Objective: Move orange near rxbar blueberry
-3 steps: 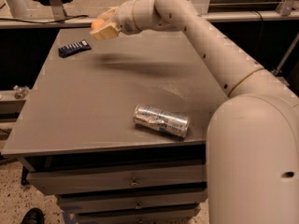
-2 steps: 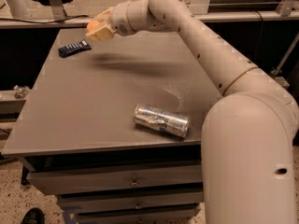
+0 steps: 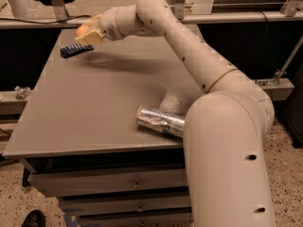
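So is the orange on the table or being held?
Held: the orange sits in the gripper, above the table's far-left corner.

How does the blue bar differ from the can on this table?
The bar is flat, dark blue and lies near the far left corner; the can is round, silver, larger and lies on its side near the front. Both rest on the table. The hand, holding the orange, hovers by the bar.

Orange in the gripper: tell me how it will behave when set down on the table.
The orange, held aloft by the gripper close to the rxbar blueberry, is round, so it will likely roll on the flat table once released. It is small, so probably light.
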Robot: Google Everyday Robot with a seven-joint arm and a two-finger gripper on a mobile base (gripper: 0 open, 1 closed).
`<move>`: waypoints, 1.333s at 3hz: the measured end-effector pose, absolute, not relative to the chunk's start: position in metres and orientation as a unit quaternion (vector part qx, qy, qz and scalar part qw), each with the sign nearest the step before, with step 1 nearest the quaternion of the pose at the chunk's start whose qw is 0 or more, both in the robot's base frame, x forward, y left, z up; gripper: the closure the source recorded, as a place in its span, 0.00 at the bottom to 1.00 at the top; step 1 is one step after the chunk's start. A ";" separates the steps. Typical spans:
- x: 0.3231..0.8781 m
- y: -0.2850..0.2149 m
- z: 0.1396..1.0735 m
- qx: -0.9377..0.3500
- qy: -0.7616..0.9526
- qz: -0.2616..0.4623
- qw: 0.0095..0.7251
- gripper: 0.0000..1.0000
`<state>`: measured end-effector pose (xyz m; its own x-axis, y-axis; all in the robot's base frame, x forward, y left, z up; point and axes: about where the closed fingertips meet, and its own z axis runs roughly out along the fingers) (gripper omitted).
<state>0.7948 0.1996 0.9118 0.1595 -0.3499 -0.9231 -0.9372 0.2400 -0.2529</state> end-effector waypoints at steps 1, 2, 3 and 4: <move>0.798 0.214 0.899 -0.556 0.590 0.278 0.515 1.00; 0.803 0.218 0.884 -0.567 0.599 0.256 0.504 1.00; 0.808 0.220 0.872 -0.574 0.606 0.242 0.495 1.00; 0.809 0.221 0.863 -0.576 0.613 0.241 0.484 0.85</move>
